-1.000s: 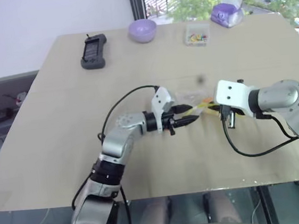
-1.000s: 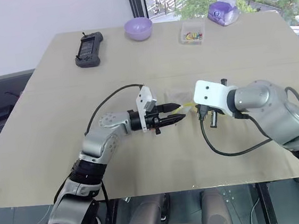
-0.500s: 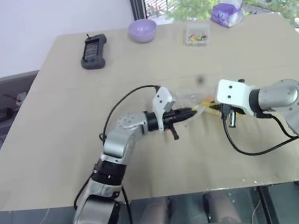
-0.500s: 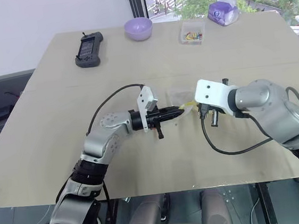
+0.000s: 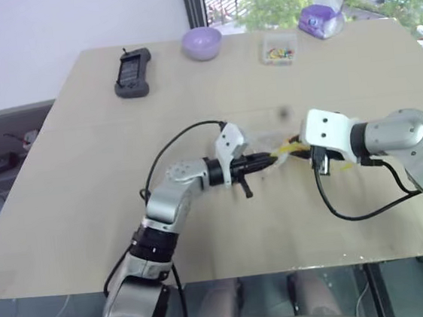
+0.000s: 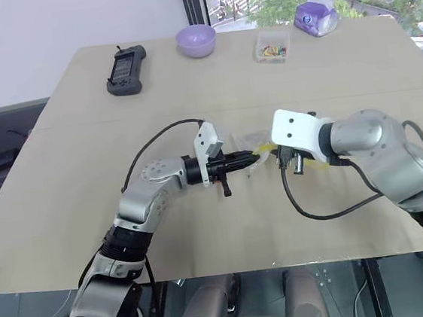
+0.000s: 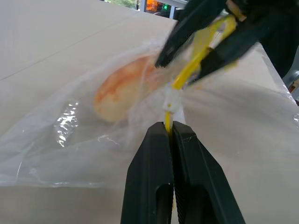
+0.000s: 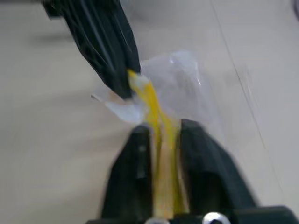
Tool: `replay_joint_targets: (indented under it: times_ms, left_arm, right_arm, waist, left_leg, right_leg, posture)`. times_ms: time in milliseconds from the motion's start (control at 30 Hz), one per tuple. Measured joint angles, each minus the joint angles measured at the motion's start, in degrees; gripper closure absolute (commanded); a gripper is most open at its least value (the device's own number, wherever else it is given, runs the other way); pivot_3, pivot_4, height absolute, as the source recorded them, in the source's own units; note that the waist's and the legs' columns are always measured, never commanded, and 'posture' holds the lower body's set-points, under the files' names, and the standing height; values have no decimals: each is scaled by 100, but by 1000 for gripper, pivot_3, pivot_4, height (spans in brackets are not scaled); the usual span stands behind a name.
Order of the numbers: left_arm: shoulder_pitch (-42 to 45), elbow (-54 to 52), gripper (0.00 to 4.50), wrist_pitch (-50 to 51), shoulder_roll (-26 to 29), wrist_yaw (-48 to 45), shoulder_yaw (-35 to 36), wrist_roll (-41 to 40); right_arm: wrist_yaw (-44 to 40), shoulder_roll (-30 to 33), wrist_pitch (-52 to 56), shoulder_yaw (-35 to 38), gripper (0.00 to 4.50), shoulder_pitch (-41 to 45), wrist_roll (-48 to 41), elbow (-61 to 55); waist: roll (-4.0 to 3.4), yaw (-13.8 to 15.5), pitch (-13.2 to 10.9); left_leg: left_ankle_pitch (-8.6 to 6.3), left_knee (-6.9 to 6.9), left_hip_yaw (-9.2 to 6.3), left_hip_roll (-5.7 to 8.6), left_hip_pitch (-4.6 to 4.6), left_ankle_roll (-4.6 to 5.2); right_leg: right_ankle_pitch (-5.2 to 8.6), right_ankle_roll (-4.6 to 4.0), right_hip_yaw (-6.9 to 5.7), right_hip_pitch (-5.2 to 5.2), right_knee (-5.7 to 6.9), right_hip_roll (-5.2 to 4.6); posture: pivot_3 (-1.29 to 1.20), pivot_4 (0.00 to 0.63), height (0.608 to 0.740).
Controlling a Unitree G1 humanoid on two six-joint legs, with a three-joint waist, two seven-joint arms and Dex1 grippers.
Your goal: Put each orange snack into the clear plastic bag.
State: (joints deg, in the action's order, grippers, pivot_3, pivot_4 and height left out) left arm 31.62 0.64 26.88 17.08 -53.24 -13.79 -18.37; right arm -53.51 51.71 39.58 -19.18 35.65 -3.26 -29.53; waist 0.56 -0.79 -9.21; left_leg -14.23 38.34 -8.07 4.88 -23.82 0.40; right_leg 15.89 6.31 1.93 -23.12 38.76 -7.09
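Observation:
The clear plastic bag [image 7: 88, 135] lies crinkled on the table's middle, between my two grippers. One orange snack [image 7: 120, 92], a round orange-yellow bun, sits inside it. My left gripper [image 7: 171, 129] is shut on the bag's yellow zip strip [image 7: 187, 70], pointing right. From the opposite side my right gripper [image 8: 164, 128] faces it, fingers [image 8: 201, 154] parted, with the yellow strip running between them. In the left eye view the bag [image 5: 264, 139] shows as a faint sheen between the left gripper [image 5: 272, 160] and the right gripper [image 5: 295, 148].
At the table's far side are a black handheld device [image 5: 132, 72], a purple bowl [image 5: 201, 42], a small clear box of colourful bits [image 5: 279, 48] and a purple tissue pack [image 5: 321, 18]. Black cables loop from both wrists over the tan table [image 5: 85, 179].
The left gripper's fingers, open a second ago, closed on the yellow zip strip. The right gripper's fingers have just parted around the strip. Neither arm has shifted noticeably.

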Motion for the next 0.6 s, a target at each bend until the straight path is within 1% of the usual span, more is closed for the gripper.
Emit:
replay_joint_targets:
  times_ms: [300, 467, 600]
  left_arm:
    - [2, 0, 4500, 2, -88, 3, 0, 16]
    - [19, 0, 4500, -18, -84, -9, 2, 16]
    - [21, -1, 4500, -53, -78, -43, 6, 14]
  right_arm:
    - [-174, -94, -229, -7, 2398, 244, 50, -208]
    - [-359, -29, -192, 15, 2398, 415, -2, -256]
    - [-338, -122, -217, -48, 2398, 427, 84, -266]
  waist:
    - [0, 0, 0]
    - [0, -2, 0]
    - [0, -4, 0]
  left_leg:
    - [0, -1, 0, 0, 0, 0]
    - [0, -1, -1, 0, 0, 0]
    - [0, -1, 0, 0, 0, 0]
  right_leg:
    - [0, 0, 0, 0, 0, 1]
    - [0, 0, 0, -1, 0, 1]
    - [0, 0, 0, -1, 0, 1]
  posture:
    - [0, 150, 740]
    - [0, 150, 740]
    - [0, 150, 740]
